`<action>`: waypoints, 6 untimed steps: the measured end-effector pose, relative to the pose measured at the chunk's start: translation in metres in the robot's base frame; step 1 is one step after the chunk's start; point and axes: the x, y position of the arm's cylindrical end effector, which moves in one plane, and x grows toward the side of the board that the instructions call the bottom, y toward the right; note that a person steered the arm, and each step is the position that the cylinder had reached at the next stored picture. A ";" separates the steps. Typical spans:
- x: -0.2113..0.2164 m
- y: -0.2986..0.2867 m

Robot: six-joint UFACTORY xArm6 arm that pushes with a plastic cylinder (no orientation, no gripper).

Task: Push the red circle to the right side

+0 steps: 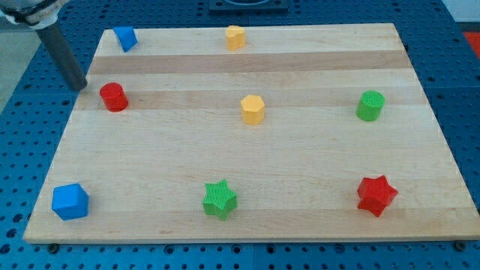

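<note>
The red circle (114, 97) stands near the board's left edge, in the upper part of the view. My tip (77, 87) is at the board's left edge, just left of the red circle and slightly above it, with a small gap between them. The dark rod slants up to the view's top left corner.
A wooden board (247, 180) lies on a blue perforated table. On it are a blue block (124, 37) at top left, a yellow block (235, 37) at top centre, a yellow hexagon (253, 109), a green circle (370, 106), a blue cube (70, 201), a green star (219, 199) and a red star (376, 195).
</note>
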 end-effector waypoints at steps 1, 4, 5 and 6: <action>0.000 0.000; 0.020 0.001; 0.022 0.031; 0.022 0.068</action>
